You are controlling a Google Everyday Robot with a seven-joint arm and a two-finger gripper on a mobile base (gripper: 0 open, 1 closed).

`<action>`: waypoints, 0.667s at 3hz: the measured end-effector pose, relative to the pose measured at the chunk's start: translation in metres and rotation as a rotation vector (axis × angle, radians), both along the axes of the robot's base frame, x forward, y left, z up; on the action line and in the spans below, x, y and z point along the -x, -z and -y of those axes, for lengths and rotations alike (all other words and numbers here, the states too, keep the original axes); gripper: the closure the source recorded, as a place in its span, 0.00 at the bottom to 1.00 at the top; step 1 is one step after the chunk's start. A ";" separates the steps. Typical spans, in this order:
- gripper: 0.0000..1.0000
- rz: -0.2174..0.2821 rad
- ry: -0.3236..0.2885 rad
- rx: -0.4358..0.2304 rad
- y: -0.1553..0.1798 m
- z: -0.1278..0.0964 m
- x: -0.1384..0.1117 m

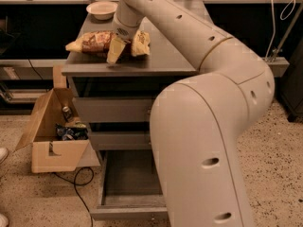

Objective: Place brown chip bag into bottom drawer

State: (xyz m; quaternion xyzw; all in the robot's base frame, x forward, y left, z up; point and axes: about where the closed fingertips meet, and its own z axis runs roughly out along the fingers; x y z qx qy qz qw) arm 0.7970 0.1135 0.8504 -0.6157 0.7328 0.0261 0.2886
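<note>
The brown chip bag (pixel 94 41) lies on top of the grey cabinet (pixel 165 60), near its front left. It has a dark brown middle and pale yellow ends. My gripper (pixel 120 44) comes down from the back and sits right on the bag's middle, touching it. The bag rests on the top. The bottom drawer (pixel 102 186) is pulled out and its tray looks bare. My big pale arm (pixel 203 141) hides its right half.
A pale bowl (pixel 102 8) stands at the back left of the cabinet top. An open cardboard box (pixel 52 145) with items stands on the floor left of the drawers, with a black cable (pixel 75 186) beside it. The two upper drawers (pixel 113 110) are closed.
</note>
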 end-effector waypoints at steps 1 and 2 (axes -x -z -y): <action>0.41 0.006 0.000 -0.041 -0.005 0.002 0.001; 0.64 0.027 -0.013 -0.111 -0.020 0.007 0.014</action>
